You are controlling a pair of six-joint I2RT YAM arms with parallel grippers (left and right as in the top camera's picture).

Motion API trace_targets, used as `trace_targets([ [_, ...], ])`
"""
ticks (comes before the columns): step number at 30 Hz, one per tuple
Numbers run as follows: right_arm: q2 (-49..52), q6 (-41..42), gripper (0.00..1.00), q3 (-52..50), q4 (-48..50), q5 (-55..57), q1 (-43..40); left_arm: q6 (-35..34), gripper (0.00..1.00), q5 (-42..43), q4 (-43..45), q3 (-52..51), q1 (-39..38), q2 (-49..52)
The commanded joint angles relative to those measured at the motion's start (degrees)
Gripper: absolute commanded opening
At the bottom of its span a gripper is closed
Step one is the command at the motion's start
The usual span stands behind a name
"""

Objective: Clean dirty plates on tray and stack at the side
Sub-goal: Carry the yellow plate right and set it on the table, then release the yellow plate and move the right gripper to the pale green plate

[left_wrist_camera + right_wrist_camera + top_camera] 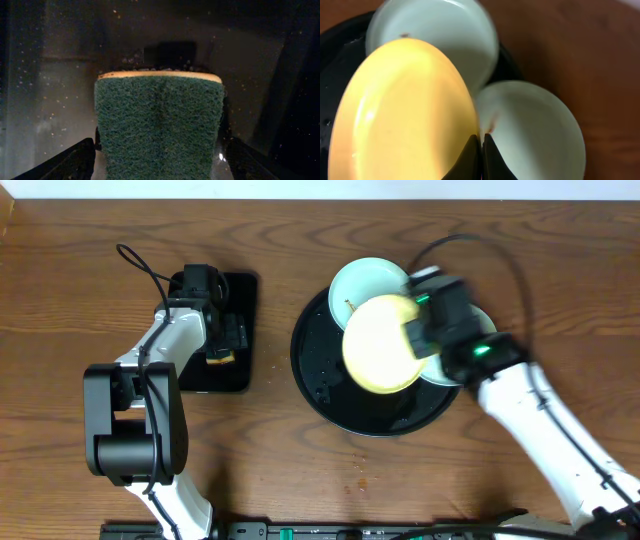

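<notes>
Bare brown wooden table [275, 450] lies open between the small rectangular black tray [240, 285] and the large round glossy black tray [310, 375], a lane an arm could pass through. The round tray is crowded. A pale yellow round plate [375, 350], pinched at its rim by the right gripper [481, 150], overlaps a pale blue-white plate [365, 285] behind it. It is also held above a second pale plate [535, 130] under that gripper. The left gripper [222, 345] and its green scouring sponge [159, 130] occupy the rectangular tray. A black cable [500, 255] loops over the far right.
</notes>
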Motion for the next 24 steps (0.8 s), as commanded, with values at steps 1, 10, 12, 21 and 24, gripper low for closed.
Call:
trace_targets([
  [1,-1.6,3.8,0.01,0.2,0.5,-17.4,-11.3,0.7,0.84,-0.5,-0.1,0.0,0.1,-0.2],
  [10,1.4,8.3,0.01,0.2,2.4,-21.8,-42.1,0.7,0.84,-0.5,-0.1,0.0,0.1,-0.2],
  [12,3.1,8.3,0.01,0.2,3.4,-21.3,-46.8,0.7,0.84,-0.5,-0.1,0.0,0.1,-0.2],
  [21,13.8,5.2,0.01,0.2,7.6,-21.3,-55.1,0.8,0.84,-0.5,-0.1,0.0,0.1,-0.2],
  [24,17.0,5.1,0.01,0.2,9.6,-21.3,-55.2,0.7,0.84,-0.5,-0.1,0.0,0.1,-0.2],
])
